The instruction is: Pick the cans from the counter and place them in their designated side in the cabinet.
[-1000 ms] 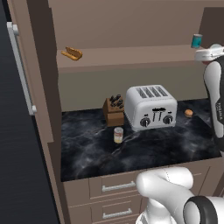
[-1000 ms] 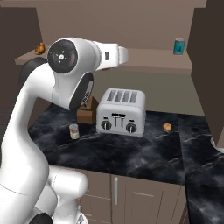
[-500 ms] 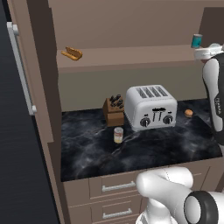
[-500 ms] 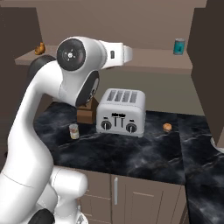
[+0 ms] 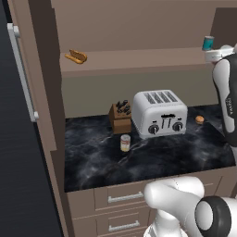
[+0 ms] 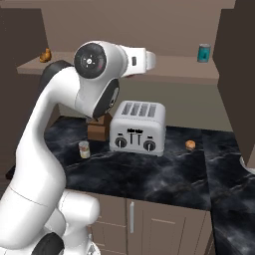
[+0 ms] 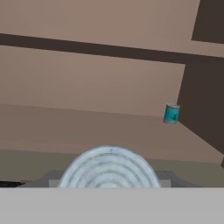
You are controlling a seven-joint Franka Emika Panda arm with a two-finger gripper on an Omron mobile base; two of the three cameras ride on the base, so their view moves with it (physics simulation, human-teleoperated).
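A can fills the bottom of the hand view, its silver ribbed lid facing the camera, and my gripper is shut on it. The fingertips are hidden behind the can. In the left base view the hand hangs at the right end of the cabinet's shelf board, just below the teal can. The shelf board lies straight ahead, with the teal can at its right end. A cream-yellow can with a red band stands on the black counter in front of the knife block.
A silver toaster and a knife block stand at the back of the counter. A small orange round thing lies right of the toaster. A bread-like item rests on the shelf's left end. The cabinet's side wall rises on the right.
The arm's elbow has drifted slightly up and to the right, and the hand has crept a little toward the shelf. The things on the counter and shelf have stayed put.
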